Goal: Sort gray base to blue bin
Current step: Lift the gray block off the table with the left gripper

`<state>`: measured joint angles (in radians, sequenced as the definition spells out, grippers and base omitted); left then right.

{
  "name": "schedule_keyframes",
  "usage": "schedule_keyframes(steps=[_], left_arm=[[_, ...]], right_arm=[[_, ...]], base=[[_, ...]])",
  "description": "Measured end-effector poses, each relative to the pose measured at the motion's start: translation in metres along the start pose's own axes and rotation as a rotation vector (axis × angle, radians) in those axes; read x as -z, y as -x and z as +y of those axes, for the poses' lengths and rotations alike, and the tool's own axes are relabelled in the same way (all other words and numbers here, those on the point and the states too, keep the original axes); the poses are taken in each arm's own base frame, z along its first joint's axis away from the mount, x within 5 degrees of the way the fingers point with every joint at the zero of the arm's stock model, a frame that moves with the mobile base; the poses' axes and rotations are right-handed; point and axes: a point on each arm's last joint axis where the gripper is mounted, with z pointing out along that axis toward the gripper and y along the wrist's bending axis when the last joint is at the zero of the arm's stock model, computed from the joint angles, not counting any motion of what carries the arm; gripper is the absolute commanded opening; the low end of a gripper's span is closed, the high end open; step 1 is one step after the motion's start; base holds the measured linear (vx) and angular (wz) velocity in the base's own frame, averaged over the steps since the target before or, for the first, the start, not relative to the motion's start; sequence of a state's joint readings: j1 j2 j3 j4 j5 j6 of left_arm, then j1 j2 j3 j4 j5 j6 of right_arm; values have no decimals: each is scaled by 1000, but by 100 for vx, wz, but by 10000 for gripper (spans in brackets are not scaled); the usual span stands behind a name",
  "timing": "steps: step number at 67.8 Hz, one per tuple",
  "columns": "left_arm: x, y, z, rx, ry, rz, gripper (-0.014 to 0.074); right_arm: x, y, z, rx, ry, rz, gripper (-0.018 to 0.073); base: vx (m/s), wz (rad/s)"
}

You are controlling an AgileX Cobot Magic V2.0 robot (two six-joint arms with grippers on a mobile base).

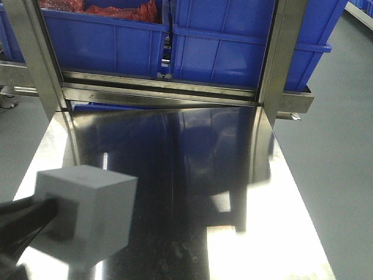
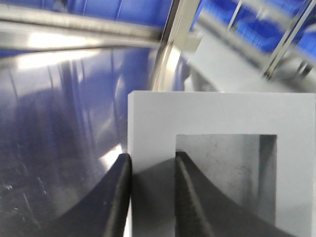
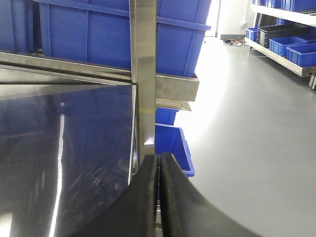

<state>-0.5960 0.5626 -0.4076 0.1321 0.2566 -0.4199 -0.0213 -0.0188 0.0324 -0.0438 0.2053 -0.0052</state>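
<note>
Gray base [image 1: 87, 216], front view: where is it logged?

Over the near-left corner of the table [image 1: 192, 169], plain faces showing. Left claw [image 1: 49, 211] enters from the left edge and is clamped on the block's left side. The block is held clear of the steel.

Other entries, same view?

Blue bins [image 1: 245, 49] on a rack past the table's far edge; the left one holds something red [image 1: 119, 10]. Which bin is meant cannot be told. Steel uprights [image 1: 280, 52] stand in front of them.

Left wrist view?

Gray base [image 2: 212, 113] fills the lower right, its square recess [image 2: 222, 168] facing the camera. Left claw [image 2: 153, 158] grips one wall of the block: one finger [image 2: 118, 192] outside, the other inside the recess. The table [image 2: 59, 133] lies beyond, blurred.

Right wrist view?

Right claw [image 3: 159, 157] at the table's right edge [image 3: 64, 148], fingers pressed together, nothing between them. A steel upright [image 3: 143, 74] stands straight ahead, the blue bins [image 3: 118, 34] behind it. One small blue bin [image 3: 175, 148] sits on the gray floor [image 3: 247, 148], just beside the table's right edge. A shelf with more bins [image 3: 286, 44] stands at far right.
</note>
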Motion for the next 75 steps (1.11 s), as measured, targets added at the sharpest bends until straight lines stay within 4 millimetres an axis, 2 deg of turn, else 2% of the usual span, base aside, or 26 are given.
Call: schedule_keyframes(steps=[12,27,75], left_arm=[[32,-23,8,-5,-43,-142,-7],[56,-30,11,-9,-86,-289,-7],[57,-31,11,-12,-87,-293,-7]], right_arm=[[0,0,0,0,0,0,-5],[0,0,0,-5,0,0,-5],[0,0,0,0,0,0,-5]], base=[[0,0],[0,0],[0,0]])
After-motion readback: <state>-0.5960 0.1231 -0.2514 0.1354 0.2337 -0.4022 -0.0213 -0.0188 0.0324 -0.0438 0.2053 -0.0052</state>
